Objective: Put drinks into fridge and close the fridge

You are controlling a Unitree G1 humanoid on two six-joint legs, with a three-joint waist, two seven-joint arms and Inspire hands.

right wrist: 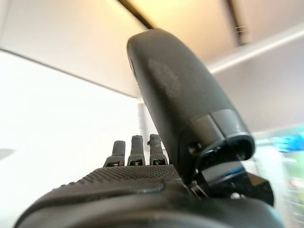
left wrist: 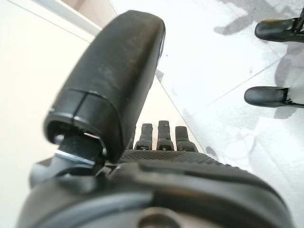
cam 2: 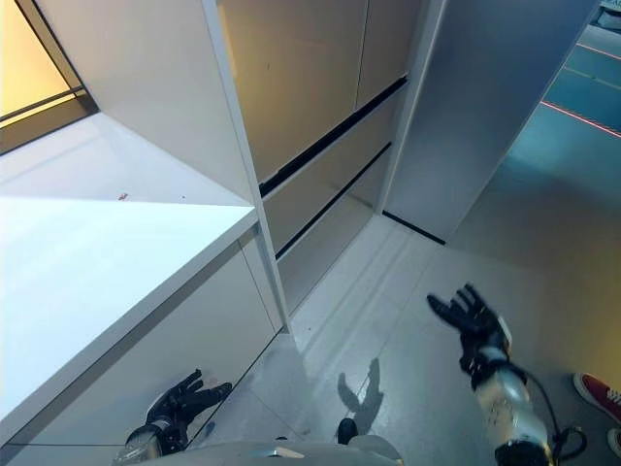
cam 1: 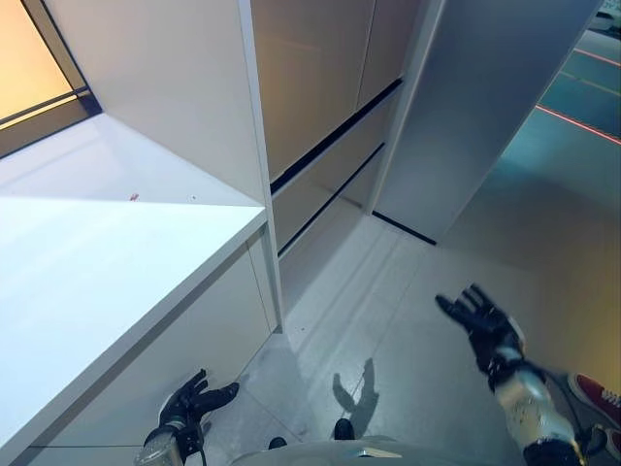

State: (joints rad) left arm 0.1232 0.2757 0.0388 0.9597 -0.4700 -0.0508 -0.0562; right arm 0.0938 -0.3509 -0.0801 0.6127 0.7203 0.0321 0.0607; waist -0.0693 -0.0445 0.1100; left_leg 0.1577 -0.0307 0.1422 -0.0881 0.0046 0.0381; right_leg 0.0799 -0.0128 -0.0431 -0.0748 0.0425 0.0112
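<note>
Searching every view turns up no drink at all: neither hand holds a bottle or can, and none stands on the white counter or on the pale tiled floor. Whether the tall grey panel ahead is the fridge or its door cannot be told; nothing shows an open compartment.

The right hand is raised over the floor with its fingers spread and empty, near the grey panel but apart from it. The left hand hangs low beside the white cabinet front under the counter, fingers loosely extended, holding nothing.

Judging from this, the task sits either before the first drink is fetched or at the closing step. The raised right hand suggests a reach toward the panel, though that is only a guess. The next move probably calls for finding the fridge door's edge and pushing flat against it, or else turning to locate the drinks.

The eye views give the layout: counter, beige drawer fronts with dark gaps, the panel, and a red shoe at the lower right edge, likely a person's. The wrist views add only each hand's state from close up, thumb upright and fingers straight, which the eye views show less plainly.
</note>
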